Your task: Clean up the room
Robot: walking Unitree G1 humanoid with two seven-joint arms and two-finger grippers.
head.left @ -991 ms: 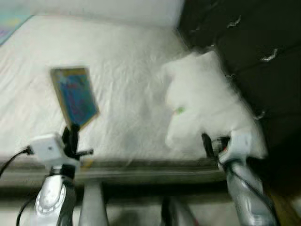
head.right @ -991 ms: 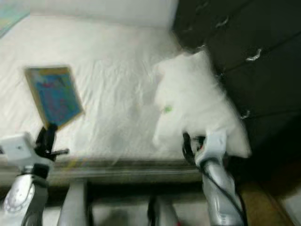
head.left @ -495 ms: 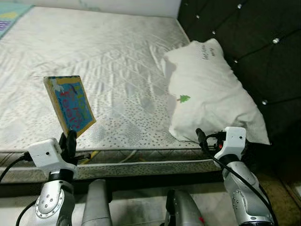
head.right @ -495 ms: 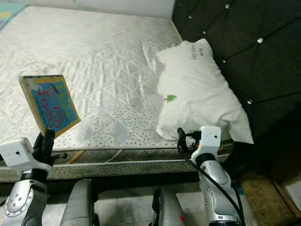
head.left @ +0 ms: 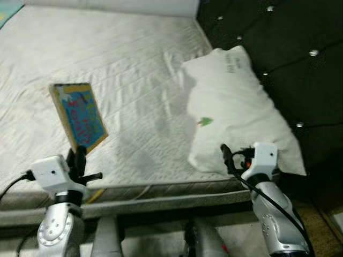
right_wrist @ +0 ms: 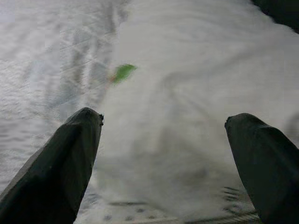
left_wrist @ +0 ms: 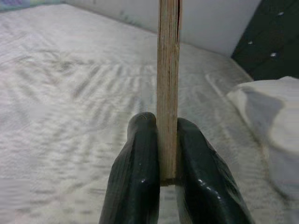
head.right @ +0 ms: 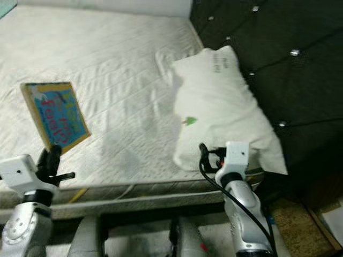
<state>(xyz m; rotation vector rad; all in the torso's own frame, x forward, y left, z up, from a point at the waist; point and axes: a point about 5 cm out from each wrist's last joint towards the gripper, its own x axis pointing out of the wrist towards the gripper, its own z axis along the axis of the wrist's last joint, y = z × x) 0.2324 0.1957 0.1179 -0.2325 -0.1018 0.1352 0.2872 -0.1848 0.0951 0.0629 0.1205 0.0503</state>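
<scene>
A: Entry. Robot stands at the near edge of the mattress [head.left: 134, 69]. Left gripper [left_wrist: 166, 154] holds a book [head.left: 79, 115] upright above that near edge. The step in hand, as I judge it, is carrying the book off the bed to wherever it belongs.

B: How to do that well?

A: Keep the book upright and the wrist level. The grip sits only at the book's lower edge, so a tilt or a quick swing could lever it loose. Move it clear of the bed's edge before turning.

B: Fingers, left?

A: Clamped on the book, one pad [left_wrist: 140, 158] on each cover, the page edge facing the wrist camera. No gap visible between pads and covers.

B: Right?

A: Right gripper [right_wrist: 163, 158] has its fingers wide apart, holding nothing. It hovers at the near corner of the white pillow [head.left: 236, 107], which lies against the dark tufted headboard [head.left: 284, 48]. Whether a fingertip touches the fabric, I cannot tell.
</scene>
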